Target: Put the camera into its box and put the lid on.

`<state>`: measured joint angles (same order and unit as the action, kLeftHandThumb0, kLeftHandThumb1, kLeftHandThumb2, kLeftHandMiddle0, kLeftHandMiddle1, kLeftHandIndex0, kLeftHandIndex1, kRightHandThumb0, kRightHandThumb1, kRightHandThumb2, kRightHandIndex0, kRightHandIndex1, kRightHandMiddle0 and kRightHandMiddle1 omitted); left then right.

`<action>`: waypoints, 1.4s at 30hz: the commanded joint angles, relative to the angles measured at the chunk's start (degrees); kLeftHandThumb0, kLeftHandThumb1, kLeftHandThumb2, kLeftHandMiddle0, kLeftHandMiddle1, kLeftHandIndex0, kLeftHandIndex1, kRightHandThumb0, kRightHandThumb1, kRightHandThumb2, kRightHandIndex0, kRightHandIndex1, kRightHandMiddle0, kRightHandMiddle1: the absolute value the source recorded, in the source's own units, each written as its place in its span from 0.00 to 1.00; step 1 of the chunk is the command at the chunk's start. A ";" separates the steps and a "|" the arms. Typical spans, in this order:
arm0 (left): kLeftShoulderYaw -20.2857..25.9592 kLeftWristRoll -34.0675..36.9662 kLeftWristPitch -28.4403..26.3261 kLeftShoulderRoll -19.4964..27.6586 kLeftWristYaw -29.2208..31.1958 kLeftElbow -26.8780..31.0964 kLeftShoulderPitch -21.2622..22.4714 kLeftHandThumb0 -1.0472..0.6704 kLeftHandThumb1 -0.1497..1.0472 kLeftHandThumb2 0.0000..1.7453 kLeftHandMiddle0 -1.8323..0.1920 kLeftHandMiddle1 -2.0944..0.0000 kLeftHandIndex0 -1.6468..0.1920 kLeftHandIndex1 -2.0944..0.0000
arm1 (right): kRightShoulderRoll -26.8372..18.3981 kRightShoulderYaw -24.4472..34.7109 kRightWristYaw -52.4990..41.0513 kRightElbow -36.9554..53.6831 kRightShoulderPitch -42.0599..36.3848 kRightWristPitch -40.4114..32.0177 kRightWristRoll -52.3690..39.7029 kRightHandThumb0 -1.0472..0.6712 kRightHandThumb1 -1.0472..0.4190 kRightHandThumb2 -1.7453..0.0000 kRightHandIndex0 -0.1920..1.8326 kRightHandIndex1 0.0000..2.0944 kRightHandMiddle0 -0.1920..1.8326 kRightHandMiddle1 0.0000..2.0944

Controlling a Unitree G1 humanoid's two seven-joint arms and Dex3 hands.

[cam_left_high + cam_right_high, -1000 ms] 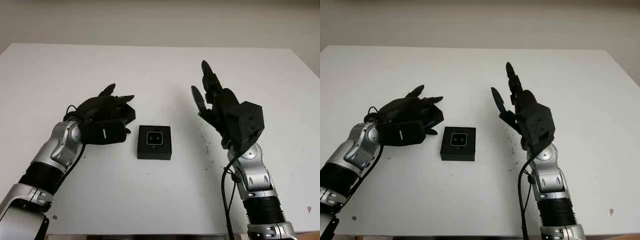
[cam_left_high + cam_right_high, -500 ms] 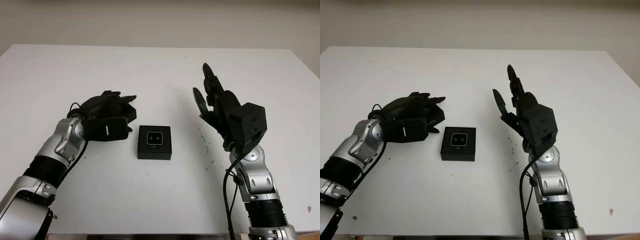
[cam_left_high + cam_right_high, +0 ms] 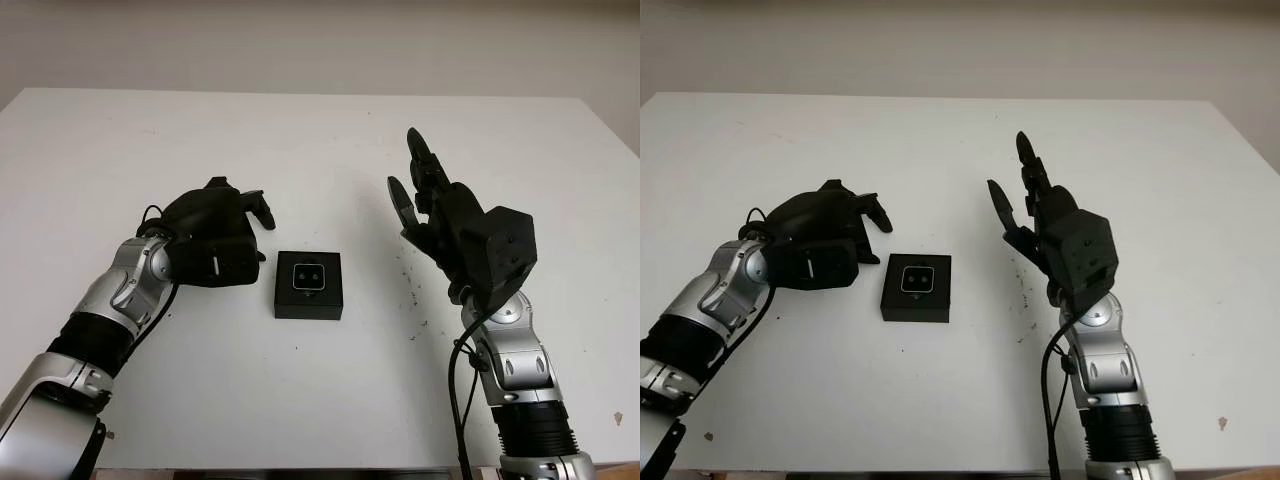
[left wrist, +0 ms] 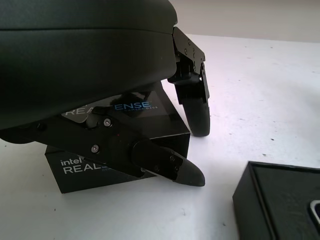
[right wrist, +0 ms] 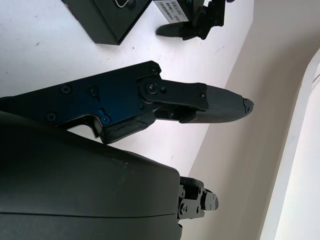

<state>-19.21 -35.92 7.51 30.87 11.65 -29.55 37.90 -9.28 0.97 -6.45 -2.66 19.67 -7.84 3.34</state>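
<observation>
Two hands stood over the white table [image 3: 330, 400]. The box [image 3: 309, 285], black and square, lay open near the table's centre with the camera [image 3: 308, 274] seated inside it, its pale-rimmed dark face with two lenses turned upward.

The left hand [image 3: 222, 232] was at about 9 o'clock from the box, just beside it but apart from it, and was lowered over the lid [image 4: 122, 150]. In the left wrist view the lid was a black piece printed with "REALSENSE" lettering, resting on the table under the palm. One finger [image 4: 167, 165] crossed the lid's front face and another finger [image 4: 195, 100] stood at its far corner, so the hand was curled around the lid; whether it pressed firmly enough to grip could not be judged with certainty. A corner of the box [image 4: 280, 200] showed near the lid, with bare table between them.

The right hand [image 3: 440, 215] was at about 3 o'clock from the box, well apart from it and raised above the table. It was open and held nothing, its fingers pointing toward 12 o'clock. In the right wrist view its fingers [image 5: 220, 105] reached across bare table.
</observation>
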 commanded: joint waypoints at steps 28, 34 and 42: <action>10.37 12.01 -13.14 4.16 19.21 31.71 2.38 0.58 0.90 0.03 0.70 0.36 0.71 0.33 | -0.21 -1.75 -0.14 -0.33 -0.19 1.81 1.72 0.19 0.00 0.71 0.06 0.03 0.08 0.03; 7.12 11.14 -23.38 3.42 28.06 37.83 2.77 0.58 0.89 0.03 0.66 0.38 0.68 0.38 | 0.36 -2.10 0.82 -0.81 0.12 2.12 2.02 0.19 0.00 0.71 0.06 0.03 0.08 0.03; 5.23 11.19 -30.74 2.62 31.57 41.80 1.42 0.57 0.89 0.03 0.67 0.40 0.68 0.38 | 1.37 -2.54 3.23 -1.77 0.41 3.57 2.78 0.18 0.00 0.71 0.07 0.03 0.08 0.03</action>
<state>-13.55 -24.76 -22.65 33.54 42.80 11.19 39.07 -8.30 -1.63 -3.70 -4.14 19.52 -5.24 5.97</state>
